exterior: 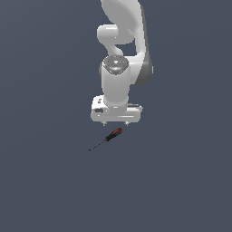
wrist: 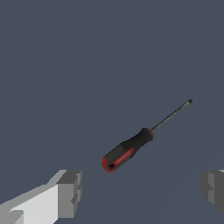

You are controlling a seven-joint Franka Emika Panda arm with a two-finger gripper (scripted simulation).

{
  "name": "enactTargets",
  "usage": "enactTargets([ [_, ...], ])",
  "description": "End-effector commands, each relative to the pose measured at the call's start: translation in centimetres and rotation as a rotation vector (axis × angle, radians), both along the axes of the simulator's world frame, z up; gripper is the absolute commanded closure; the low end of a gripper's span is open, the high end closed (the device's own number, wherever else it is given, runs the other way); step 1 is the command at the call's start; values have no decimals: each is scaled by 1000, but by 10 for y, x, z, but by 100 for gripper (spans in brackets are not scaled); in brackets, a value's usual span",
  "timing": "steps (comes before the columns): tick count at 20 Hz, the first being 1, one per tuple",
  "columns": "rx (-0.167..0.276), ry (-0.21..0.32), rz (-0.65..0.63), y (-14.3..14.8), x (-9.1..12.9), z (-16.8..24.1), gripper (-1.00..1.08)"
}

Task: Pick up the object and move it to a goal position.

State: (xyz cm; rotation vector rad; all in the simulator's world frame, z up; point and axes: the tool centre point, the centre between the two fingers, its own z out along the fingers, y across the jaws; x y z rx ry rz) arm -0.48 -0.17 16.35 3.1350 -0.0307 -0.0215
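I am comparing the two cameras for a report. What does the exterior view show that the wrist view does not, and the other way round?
Only the exterior view shows the white arm and the whole gripper above the floor, near the handle end of the screwdriver.

Only the wrist view shows detail: the gray fingertips set wide apart, nothing between them, and the red-and-black handle and slim shaft.

Both show the screwdriver lying free on the dark floor, not gripped.
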Motion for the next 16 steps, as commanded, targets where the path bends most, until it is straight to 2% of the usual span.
enactTargets([
  [1, 0, 0, 0, 0, 0, 0, -92],
  [16, 13, 6, -54, -6, -1, 11, -92],
])
